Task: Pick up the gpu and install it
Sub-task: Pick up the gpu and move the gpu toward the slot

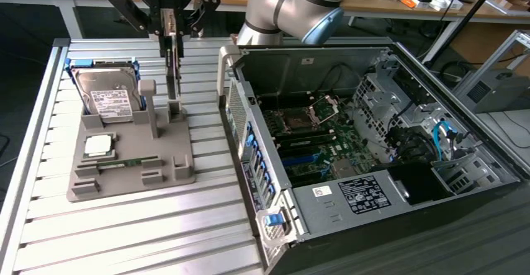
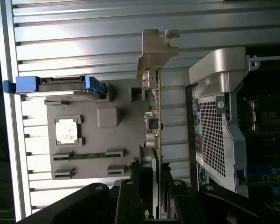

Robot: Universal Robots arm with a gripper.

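Observation:
The gpu (image 1: 172,70) is a thin green card seen edge-on, hanging upright under my gripper (image 1: 170,30), whose black fingers press on its upper end from both sides. Its lower edge is at the slotted post of the grey parts stand (image 1: 178,144); I cannot tell whether it still touches the slot. In the wrist view the gpu (image 2: 155,116) runs away from my gripper (image 2: 153,184), with its silver end bracket (image 2: 155,51) at the far end, over the stand (image 2: 126,121).
On the stand sit a silver hard drive (image 1: 108,98) in a blue frame, a square processor (image 1: 99,144) and a narrow memory stick (image 1: 128,162). The open computer case (image 1: 248,163) lies at the exterior view's right, its motherboard (image 1: 314,144) exposed. Ribbed aluminium table underneath.

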